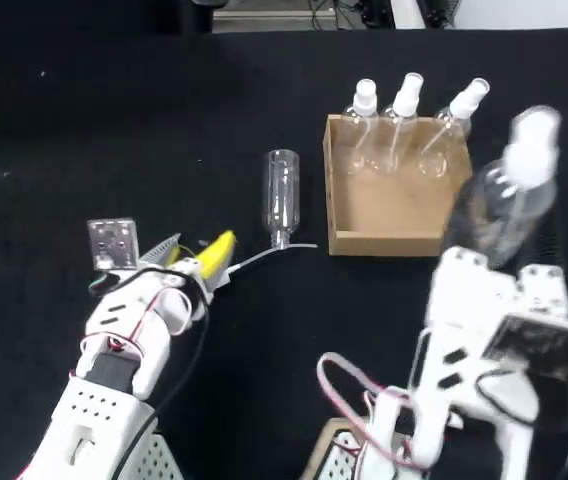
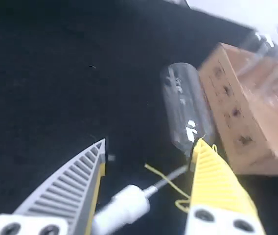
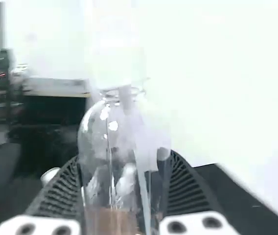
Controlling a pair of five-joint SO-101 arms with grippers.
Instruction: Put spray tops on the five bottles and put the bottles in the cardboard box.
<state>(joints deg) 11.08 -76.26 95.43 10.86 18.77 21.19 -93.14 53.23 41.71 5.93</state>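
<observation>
A clear capless bottle [image 1: 281, 193] [image 2: 185, 110] lies on the black table, neck toward the arms. A white spray top [image 1: 226, 268] [image 2: 124, 208] with a thin tube lies just before it, between the grey and yellow fingers of my open left gripper [image 1: 202, 245] [image 2: 150, 143]. The cardboard box [image 1: 394, 235] [image 2: 256, 117] holds three capped bottles [image 1: 396, 130] leaning on its far wall. My right gripper [image 1: 476, 258] [image 3: 124, 159] is shut on a capped bottle [image 1: 512, 185] [image 3: 110, 142], held upright in the air at the box's right edge.
A small metal plate [image 1: 113, 243] is mounted on the left arm's wrist. Cables [image 1: 349, 385] loop near the right arm's base. Black tabletop [image 1: 114, 120] stretches left of and behind the lying bottle.
</observation>
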